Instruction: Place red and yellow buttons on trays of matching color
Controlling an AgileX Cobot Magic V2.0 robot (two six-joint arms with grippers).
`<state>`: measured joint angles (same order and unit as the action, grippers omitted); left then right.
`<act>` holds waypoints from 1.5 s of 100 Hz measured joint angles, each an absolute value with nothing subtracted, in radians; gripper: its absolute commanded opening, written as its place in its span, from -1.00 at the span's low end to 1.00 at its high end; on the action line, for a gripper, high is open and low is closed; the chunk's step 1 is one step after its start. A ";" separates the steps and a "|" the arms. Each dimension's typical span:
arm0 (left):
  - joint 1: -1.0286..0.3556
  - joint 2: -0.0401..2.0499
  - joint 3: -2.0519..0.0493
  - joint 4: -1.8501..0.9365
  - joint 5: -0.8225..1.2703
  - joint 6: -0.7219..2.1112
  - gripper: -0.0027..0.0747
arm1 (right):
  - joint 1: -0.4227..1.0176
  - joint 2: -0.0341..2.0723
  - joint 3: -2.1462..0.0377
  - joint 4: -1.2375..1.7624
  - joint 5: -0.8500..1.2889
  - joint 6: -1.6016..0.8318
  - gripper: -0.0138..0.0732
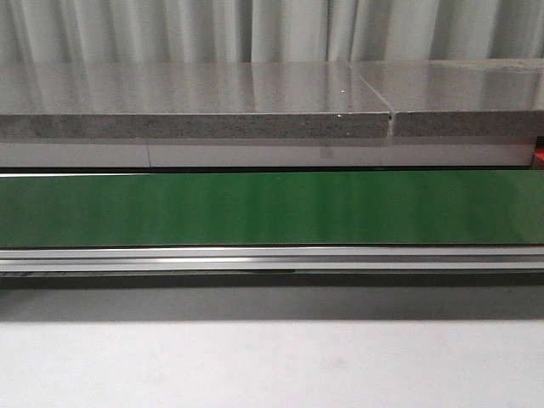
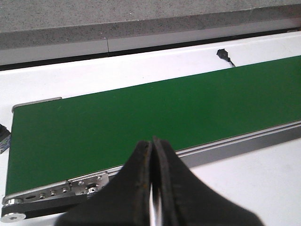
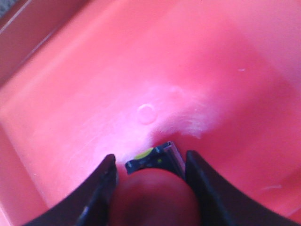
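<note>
1. While the front view shows neither arm, it shows a green belt [image 1: 272, 208] running straight across from left to right, with a silver rail [image 1: 272, 259] along its near edge and a white table [image 1: 272, 365] in front of it.
2. Behind the belt lies a grey speckled slab [image 1: 195, 106], split by a narrow seam towards the right, and pale curtains [image 1: 272, 30] hang at the back.
3. No button and only a bit of the red tray, at the right edge, shows in the front view.
4. In the left wrist view the left gripper [image 2: 154, 188] hangs over the near edge of the belt [image 2: 141, 117], close to the belt's end with its metal roller bracket [image 2: 56, 190].
5. Its black jaws are pressed together with nothing between them.
6. A small black part with a cable [image 2: 223, 55] sits on the white surface beyond the belt.
7. In the right wrist view the right gripper [image 3: 153, 181] is low over the floor of the red tray [image 3: 211, 70], which fills the picture.
8. Its jaws stand apart on either side of the red button [image 3: 157, 197], whose rounded top sits between them; whether they press on it cannot be told.
9. A black, yellow and silver base [image 3: 153, 159] shows just beyond the red top, apparently against the tray floor.
10. A small raised circle [image 3: 146, 113] marks the tray floor, well beyond the button.
</note>
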<state>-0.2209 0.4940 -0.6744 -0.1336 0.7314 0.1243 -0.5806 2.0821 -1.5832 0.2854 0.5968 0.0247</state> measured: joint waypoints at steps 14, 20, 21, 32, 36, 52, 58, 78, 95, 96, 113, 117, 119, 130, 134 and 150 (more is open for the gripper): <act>-0.221 0.494 -0.674 -0.134 0.731 0.124 -0.99 | -0.581 2.082 -1.585 0.287 0.595 0.025 0.65; -0.221 0.494 -0.674 -0.134 0.731 0.124 -0.99 | -0.581 2.082 -1.585 0.287 0.595 0.025 0.64; -0.221 0.494 -0.674 -0.134 0.731 0.124 -0.99 | -0.581 2.080 -1.585 0.287 0.595 0.025 0.64; -0.221 0.494 -0.674 -0.134 0.731 0.124 -0.99 | -0.581 2.062 -1.585 0.287 0.597 0.025 0.64; -0.221 0.494 -0.674 -0.134 0.731 0.124 -0.99 | -0.581 2.047 -1.585 0.287 0.597 0.022 0.64; -0.221 0.494 -0.674 -0.134 0.731 0.124 -0.99 | -0.577 1.973 -1.585 0.287 0.618 -0.005 0.51; -0.221 0.494 -0.674 -0.134 0.731 0.124 -0.99 | -0.570 1.944 -1.585 0.282 0.637 -0.027 0.30; -0.221 0.494 -0.674 -0.134 0.731 0.124 -0.99 | -0.501 1.838 -1.585 0.276 0.696 -0.074 -0.72; -0.221 0.494 -0.674 -0.134 0.731 0.124 -0.99 | -0.405 1.752 -1.571 0.226 0.719 -0.078 -0.84; -0.221 0.494 -0.674 -0.134 0.731 0.124 -0.99 | -0.400 1.744 -1.569 0.223 0.719 -0.078 -0.84; -0.221 0.494 -0.674 -0.134 0.731 0.124 -0.99 | -0.288 1.655 -1.501 0.194 0.724 -0.082 -0.84; -0.221 0.494 -0.674 -0.134 0.731 0.124 -0.99 | -0.266 1.632 -1.479 0.192 0.724 -0.082 -0.84; -0.221 0.494 -0.674 -0.134 0.731 0.124 -0.99 | -0.253 1.624 -1.468 0.192 0.724 -0.084 -0.84; -0.221 0.494 -0.674 -0.134 0.731 0.124 -0.99 | -0.190 1.559 -1.404 0.190 0.722 -0.084 -0.84; -0.221 0.494 -0.674 -0.134 0.731 0.124 -0.99 | -0.169 1.534 -1.385 0.190 0.720 -0.084 -0.84; -0.221 0.494 -0.674 -0.134 0.731 0.124 -0.99 | -0.104 1.442 -1.306 0.188 0.716 -0.095 -0.84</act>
